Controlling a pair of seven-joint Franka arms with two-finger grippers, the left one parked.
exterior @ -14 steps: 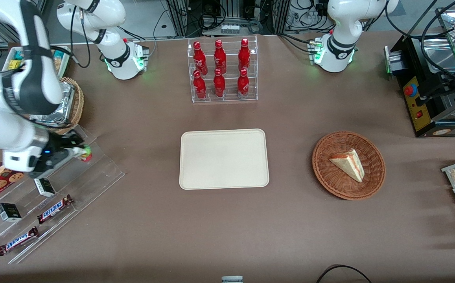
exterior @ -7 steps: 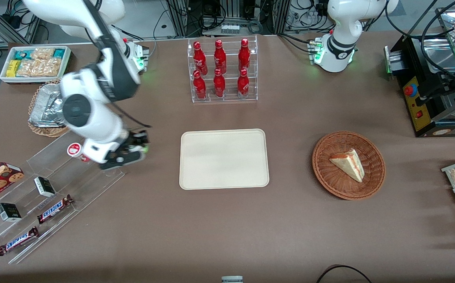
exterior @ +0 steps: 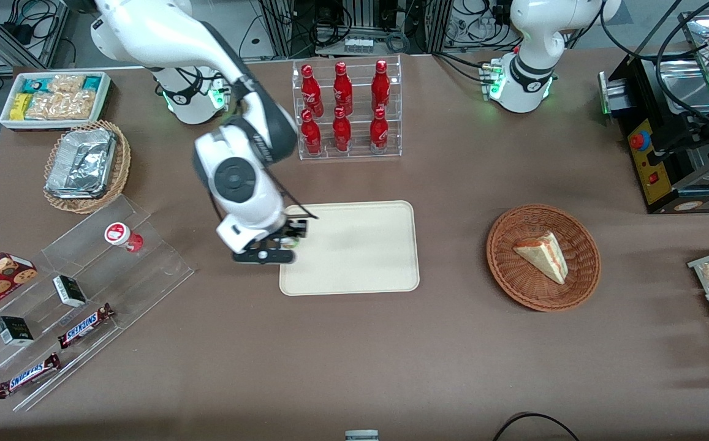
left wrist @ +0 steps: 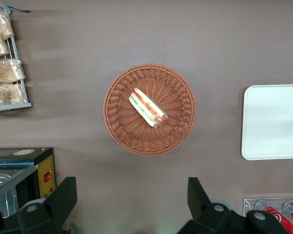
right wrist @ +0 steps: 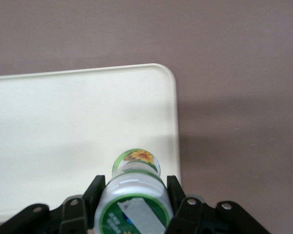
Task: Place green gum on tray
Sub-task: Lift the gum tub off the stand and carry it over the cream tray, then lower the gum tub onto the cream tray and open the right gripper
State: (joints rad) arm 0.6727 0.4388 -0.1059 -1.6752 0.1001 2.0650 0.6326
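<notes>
Tool (exterior: pixel 285 240) squeezing green gum (right wrist: pixel 135 195) tight between fingers, up in air over edge of tray (exterior: pixel 360 257).

You see a matt cream plastic tray (exterior: pixel 360 251) on a matt brown bench (exterior: pixel 354 343). The tool (right wrist: pixel 134 195), black and dull, sits above the tray's edge, gripping the glossy plastic green gum (right wrist: pixel 135 192).

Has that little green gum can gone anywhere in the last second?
Yes. The green gum, gripped in the tool, has travelled from the clear stepped shelf, where the red gum remains, to above the tray edge nearest that shelf.
</notes>
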